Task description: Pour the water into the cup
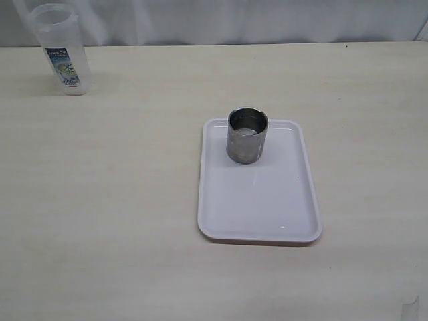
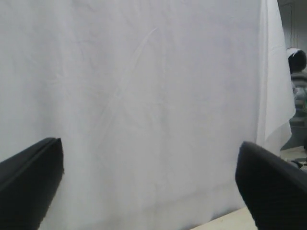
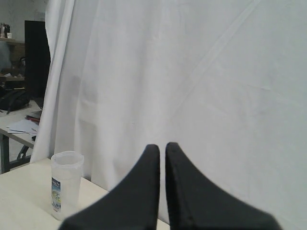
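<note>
The steel cup (image 1: 247, 135) stands upright at the far end of a white tray (image 1: 261, 207) in the exterior view. Any water in it is too faint to make out. A clear plastic container (image 1: 61, 50) with a blue-and-white label stands at the table's far left; the right wrist view also shows this container (image 3: 65, 184). Neither arm appears in the exterior view. My left gripper (image 2: 151, 184) is open, its black fingers wide apart with only white curtain between them. My right gripper (image 3: 162, 148) is shut with nothing in it, facing the curtain.
A white curtain (image 1: 234, 20) hangs along the back of the pale wooden table (image 1: 100, 200). In the right wrist view a desk with papers (image 3: 19, 125) sits beyond the curtain's edge.
</note>
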